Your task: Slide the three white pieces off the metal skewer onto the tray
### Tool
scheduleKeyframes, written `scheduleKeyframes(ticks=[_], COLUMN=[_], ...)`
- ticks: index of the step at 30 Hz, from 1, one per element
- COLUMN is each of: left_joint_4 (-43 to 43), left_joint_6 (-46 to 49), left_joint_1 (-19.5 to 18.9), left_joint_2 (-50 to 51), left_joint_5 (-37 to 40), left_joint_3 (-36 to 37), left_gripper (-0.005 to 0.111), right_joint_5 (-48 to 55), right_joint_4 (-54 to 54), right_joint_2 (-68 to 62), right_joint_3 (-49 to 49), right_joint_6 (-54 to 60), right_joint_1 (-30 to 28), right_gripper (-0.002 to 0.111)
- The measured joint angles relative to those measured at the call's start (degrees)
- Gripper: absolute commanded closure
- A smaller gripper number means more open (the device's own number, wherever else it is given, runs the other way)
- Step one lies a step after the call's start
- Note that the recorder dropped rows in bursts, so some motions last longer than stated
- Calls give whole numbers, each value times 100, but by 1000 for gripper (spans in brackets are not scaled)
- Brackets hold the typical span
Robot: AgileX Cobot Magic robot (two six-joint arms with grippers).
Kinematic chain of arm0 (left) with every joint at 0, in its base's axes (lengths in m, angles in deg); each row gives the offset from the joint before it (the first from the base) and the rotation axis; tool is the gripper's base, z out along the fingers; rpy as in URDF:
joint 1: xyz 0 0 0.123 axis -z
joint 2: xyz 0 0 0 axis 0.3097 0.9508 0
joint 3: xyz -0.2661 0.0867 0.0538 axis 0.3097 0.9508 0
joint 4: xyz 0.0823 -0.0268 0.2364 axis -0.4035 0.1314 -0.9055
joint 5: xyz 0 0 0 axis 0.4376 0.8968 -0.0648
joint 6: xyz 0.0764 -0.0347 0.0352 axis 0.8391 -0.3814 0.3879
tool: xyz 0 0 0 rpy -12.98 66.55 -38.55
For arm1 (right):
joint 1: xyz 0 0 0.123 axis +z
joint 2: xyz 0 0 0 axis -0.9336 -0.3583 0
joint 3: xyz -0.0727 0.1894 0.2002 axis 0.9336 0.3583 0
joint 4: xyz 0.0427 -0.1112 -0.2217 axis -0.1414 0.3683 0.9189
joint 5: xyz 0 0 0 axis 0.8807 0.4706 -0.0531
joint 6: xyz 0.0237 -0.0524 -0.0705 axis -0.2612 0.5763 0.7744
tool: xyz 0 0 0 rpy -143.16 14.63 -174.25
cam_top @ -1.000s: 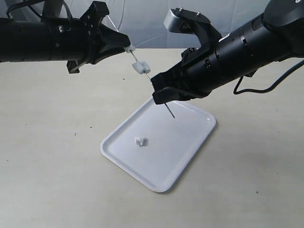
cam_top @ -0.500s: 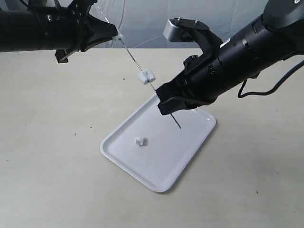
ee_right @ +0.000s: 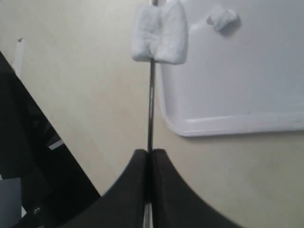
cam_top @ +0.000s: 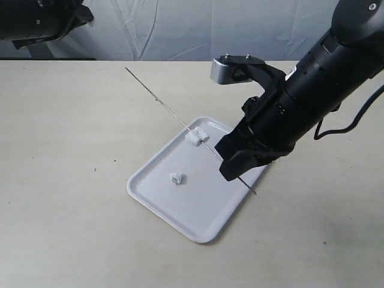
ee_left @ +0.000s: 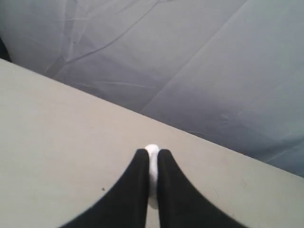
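Observation:
The metal skewer (cam_top: 159, 99) slants down over the tray (cam_top: 204, 207), with my right gripper (cam_top: 230, 169) shut on its lower part. One white piece (cam_top: 197, 137) is still threaded on it, above the tray's far edge. A second white piece (cam_top: 177, 178) lies loose on the tray. In the right wrist view the gripper (ee_right: 149, 153) pinches the skewer (ee_right: 150, 104) below the threaded piece (ee_right: 159, 32); the loose piece (ee_right: 222, 19) sits on the tray (ee_right: 247, 90). My left gripper (ee_left: 151, 154) is shut on the third white piece (ee_left: 152, 173), high over the table.
The left arm (cam_top: 42, 18) sits in the exterior view's top-left corner, well away from the skewer. A grey cloth backdrop (cam_top: 180, 30) hangs behind the beige table (cam_top: 72, 180). The skewer's lower tip (cam_top: 254, 192) pokes out past the tray's right rim.
The left gripper pulled up and left off the skewer's upper end, taking a white piece with it. The right gripper carried the skewer down, so the remaining threaded piece hangs low over the tray.

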Motion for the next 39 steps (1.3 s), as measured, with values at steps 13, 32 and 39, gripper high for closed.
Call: scheduleKeyframes(ticks=[13,32,39], left_joint_4=[-2572,-81,-31], left_joint_6=[-2411,-632,-321], left_joint_1=[677,786,39], left_joint_2=[178,825,761], left_joint_5=[3710,4396,4541], left_joint_3=[204,250,627], left_gripper=[103,64,64], right_joint_5=[-1681,-2351,-2621], right_joint_4=[2376,1585,302], right_joint_2=[0,0,0], right_joint_3=[0,0,-76], right_joint_6=[-1809,-1644,-887], right_joint_1=[0,0,0], right_gripper=[109,109,109])
